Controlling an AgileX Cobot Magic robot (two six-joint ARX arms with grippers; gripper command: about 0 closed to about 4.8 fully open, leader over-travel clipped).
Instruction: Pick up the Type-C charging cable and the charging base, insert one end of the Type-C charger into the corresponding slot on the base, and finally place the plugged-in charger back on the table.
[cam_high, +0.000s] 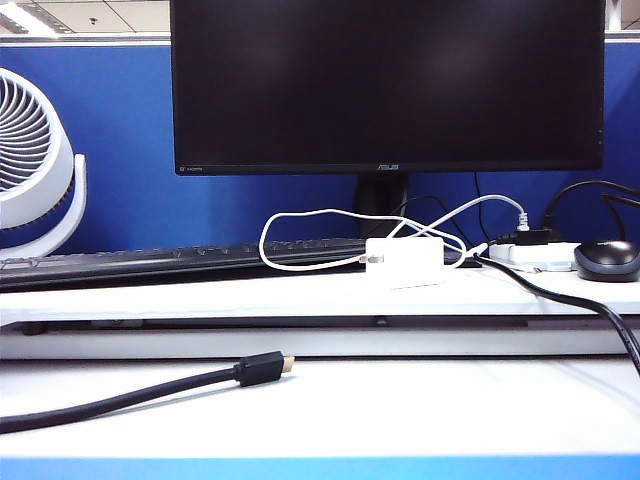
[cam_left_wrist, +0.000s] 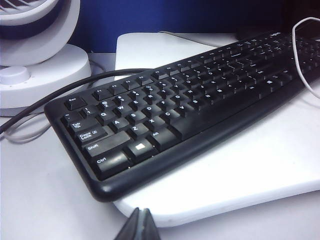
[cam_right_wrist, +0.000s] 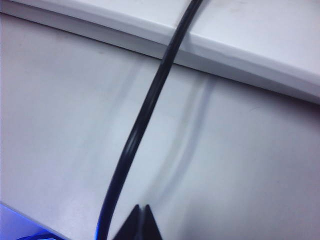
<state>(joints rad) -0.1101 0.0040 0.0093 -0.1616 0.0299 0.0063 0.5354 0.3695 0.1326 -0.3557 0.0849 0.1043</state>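
The black cable (cam_right_wrist: 145, 120) runs just beside my closed, empty right fingers (cam_right_wrist: 139, 220); my left fingers (cam_left_wrist: 139, 222), closed too, hover before the keyboard (cam_left_wrist: 190, 100). Well ahead of both, on the shelf, the limp Type-C charging cable (cam_high: 300, 225) loops beside the glossy charging base (cam_high: 405, 262). I'd pinch the cable near its stiff plug and the light, slippery base across its flat sides.

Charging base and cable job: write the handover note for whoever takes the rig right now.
Left gripper: jaws shut, empty, in front of the near corner of the keyboard.
Right gripper: jaws shut, empty, over the table beside the thick black cable.
Charging base: on the raised shelf below the monitor.
White charging cable: looped on the shelf beside the base; whether it is plugged in cannot be told.
Done: nothing is held.
Left: pick both up, plug in, set down.
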